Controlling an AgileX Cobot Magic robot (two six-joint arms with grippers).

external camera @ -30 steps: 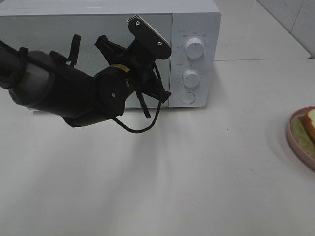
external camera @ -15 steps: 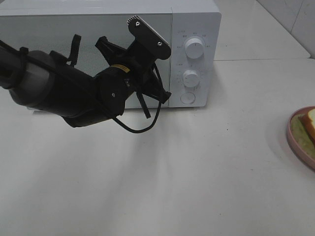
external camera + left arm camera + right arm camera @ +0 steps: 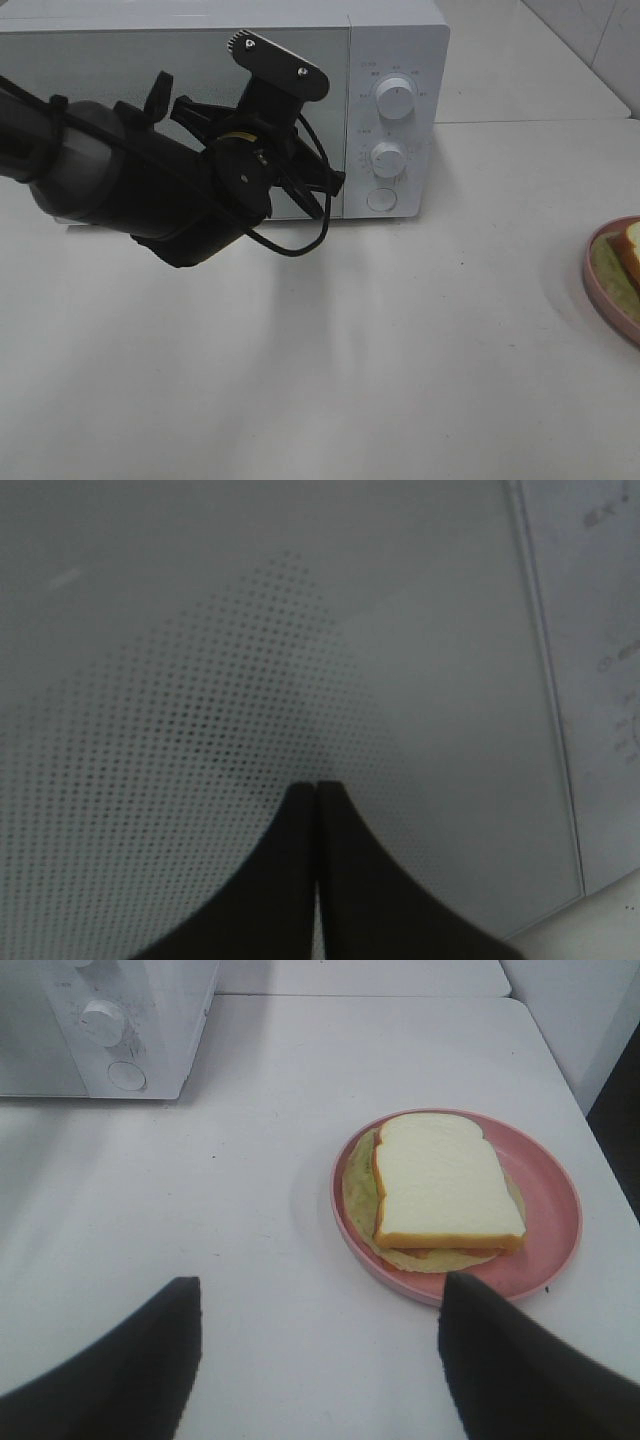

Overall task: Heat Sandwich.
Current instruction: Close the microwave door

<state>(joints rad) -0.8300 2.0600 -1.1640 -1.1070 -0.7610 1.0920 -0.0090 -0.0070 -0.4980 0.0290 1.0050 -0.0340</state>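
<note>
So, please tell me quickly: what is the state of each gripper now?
Left gripper: closed, holding nothing, fingertips close in front of the microwave door.
Right gripper: open, empty, above the table near the sandwich.

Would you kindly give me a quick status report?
Left gripper shut at white microwave's door. Right gripper open, empty. White-bread sandwich on round pink plate. Door closed.

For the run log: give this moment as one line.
left hand: shut, at microwave door | right hand: open, empty | sandwich: on pink plate | door: closed
</note>
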